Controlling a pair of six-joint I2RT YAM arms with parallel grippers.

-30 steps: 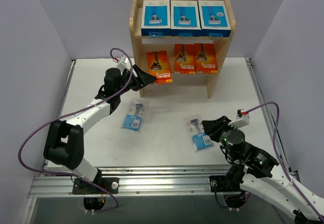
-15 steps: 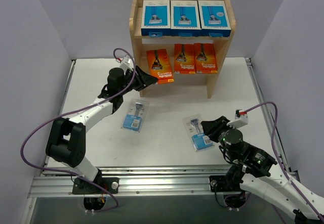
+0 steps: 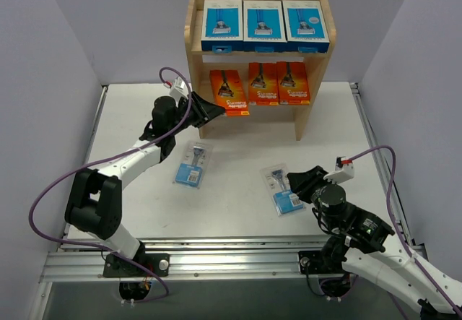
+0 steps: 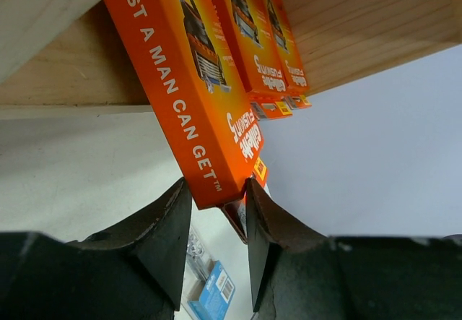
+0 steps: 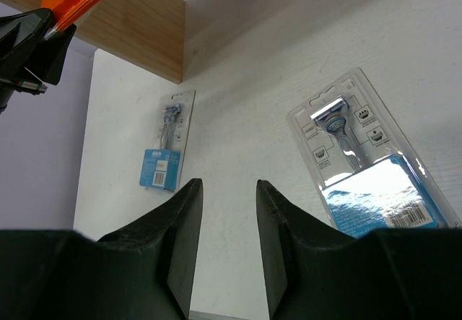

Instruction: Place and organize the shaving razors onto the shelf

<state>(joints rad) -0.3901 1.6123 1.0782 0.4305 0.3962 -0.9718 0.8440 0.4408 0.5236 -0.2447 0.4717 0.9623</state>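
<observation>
Razor packs stand on two shelf [image 3: 191,45] tiers: three blue boxes [image 3: 261,24] on top, three orange in the middle, the leftmost orange box [image 4: 195,96] pinched at its corner by the left jaws. Two clear cards [image 3: 193,165] lie on the table [image 3: 238,215]; the right jaws hover part open, empty, beside the right card [image 3: 285,188].

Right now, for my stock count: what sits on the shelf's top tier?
Three blue-and-white razor boxes sit side by side on the top tier of the shelf, fronts showing. Anything behind or beneath them is covered.
</observation>
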